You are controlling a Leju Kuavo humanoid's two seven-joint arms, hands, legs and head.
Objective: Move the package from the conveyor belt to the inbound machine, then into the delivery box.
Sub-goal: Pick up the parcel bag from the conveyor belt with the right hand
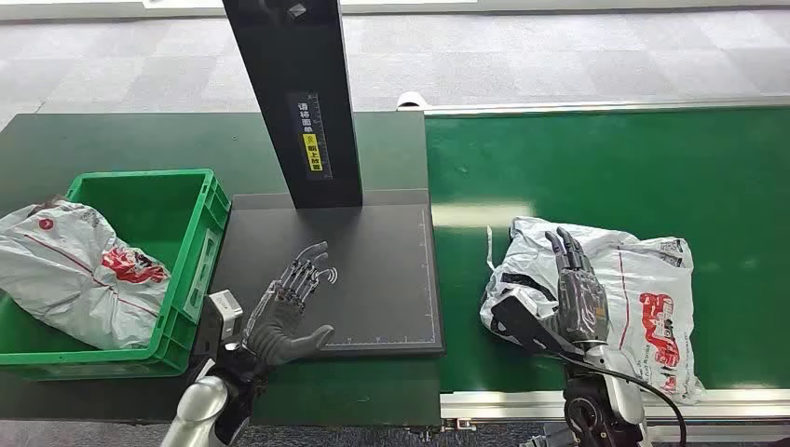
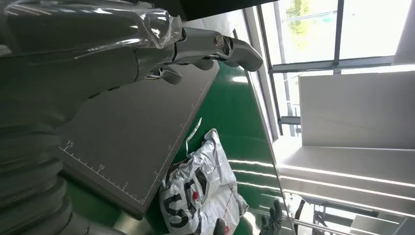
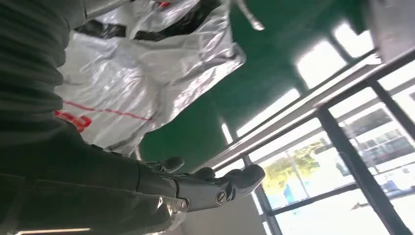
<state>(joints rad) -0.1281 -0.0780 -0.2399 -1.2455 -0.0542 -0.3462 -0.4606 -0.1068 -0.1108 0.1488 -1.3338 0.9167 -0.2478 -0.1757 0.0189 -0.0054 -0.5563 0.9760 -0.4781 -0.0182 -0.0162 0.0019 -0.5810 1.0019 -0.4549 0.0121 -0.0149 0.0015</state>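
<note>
A crumpled white plastic package with red and black print lies on the green conveyor belt. My right hand hovers over its left part with fingers stretched out, holding nothing; the same package lies close under that hand. My left hand is spread open over the front left of the inbound machine's black plate. From the left wrist, the hand is above the plate, with the package beyond.
A green crate stands left of the plate, with another white package draped over its left rim. The machine's black post rises behind the plate. The belt's metal front rail runs near my right arm.
</note>
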